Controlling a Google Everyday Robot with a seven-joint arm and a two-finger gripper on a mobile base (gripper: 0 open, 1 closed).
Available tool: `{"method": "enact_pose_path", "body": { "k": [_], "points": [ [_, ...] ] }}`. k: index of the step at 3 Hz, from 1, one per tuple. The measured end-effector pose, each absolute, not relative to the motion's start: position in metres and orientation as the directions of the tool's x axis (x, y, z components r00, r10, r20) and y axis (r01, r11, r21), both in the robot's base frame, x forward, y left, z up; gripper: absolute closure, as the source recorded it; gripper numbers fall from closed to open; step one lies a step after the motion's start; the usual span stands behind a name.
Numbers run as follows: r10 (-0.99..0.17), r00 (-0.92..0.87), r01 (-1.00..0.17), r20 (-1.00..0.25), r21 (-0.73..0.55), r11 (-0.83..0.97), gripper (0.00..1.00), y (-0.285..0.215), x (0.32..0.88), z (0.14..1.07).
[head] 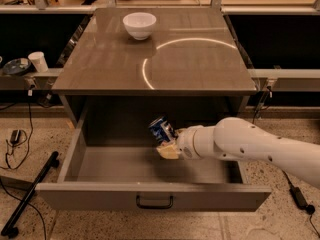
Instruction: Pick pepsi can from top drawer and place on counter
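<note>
Gripper [168, 143] around cylindrical pepsi can [159, 129] in top drawer [112, 165]

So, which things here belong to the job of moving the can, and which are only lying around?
Belong to the job: gripper, inside the open top drawer, shut on the tilted pepsi can; counter.
Just lying about: white bowl on the counter; paper cup on the left ledge; black pole on the floor.

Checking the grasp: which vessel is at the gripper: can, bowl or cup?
The pepsi can, held tilted by the gripper inside the top drawer; bowl and cup sit outside it.
</note>
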State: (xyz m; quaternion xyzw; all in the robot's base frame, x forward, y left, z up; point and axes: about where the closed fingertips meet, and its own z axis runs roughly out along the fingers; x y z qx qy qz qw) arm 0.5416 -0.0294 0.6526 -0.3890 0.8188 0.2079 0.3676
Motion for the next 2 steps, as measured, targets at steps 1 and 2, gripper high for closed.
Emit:
{"method": "enact_pose_path", "body": {
  "k": [1,2],
  "points": [
    [-0.519,-0.375,-0.806,-0.768,-0.007,0.593,1.00,-0.0283,0.5404,0.6891],
    [-0.519,-0.375,-0.806,-0.768,-0.007,0.593,1.00,-0.0283,0.5404,0.6891]
  ]
}}
